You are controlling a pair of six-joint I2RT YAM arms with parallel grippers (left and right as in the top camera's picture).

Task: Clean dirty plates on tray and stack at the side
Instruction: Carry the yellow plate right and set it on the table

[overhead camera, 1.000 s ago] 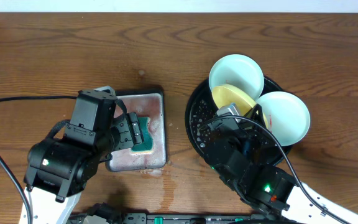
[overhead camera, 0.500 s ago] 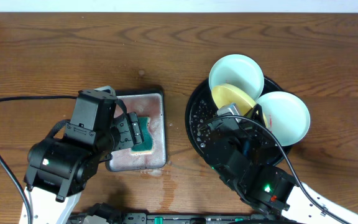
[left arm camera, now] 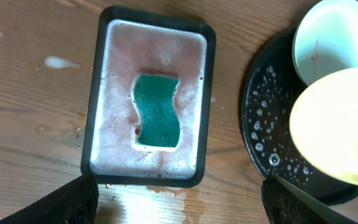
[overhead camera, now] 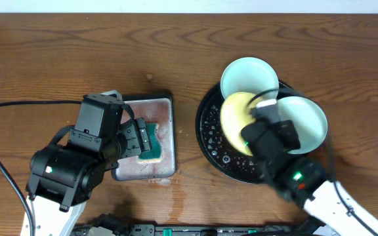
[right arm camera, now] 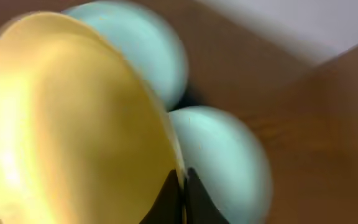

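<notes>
no readable text, labels, brands or numbers anywhere

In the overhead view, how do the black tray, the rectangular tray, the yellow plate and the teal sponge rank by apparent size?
1. black tray
2. rectangular tray
3. yellow plate; it is held up nearer the camera, so second versus third is unsure
4. teal sponge, partly hidden

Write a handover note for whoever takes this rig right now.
Right gripper: shut on the yellow plate at its rim, plate tilted above the black tray.
Left gripper: open, above the teal sponge in the grey tray.
Both mint plates lie on the black tray; the rear one shows a red smear.
Done: nothing stacked.
Left: wipe all three, stack on the tabletop.
</notes>
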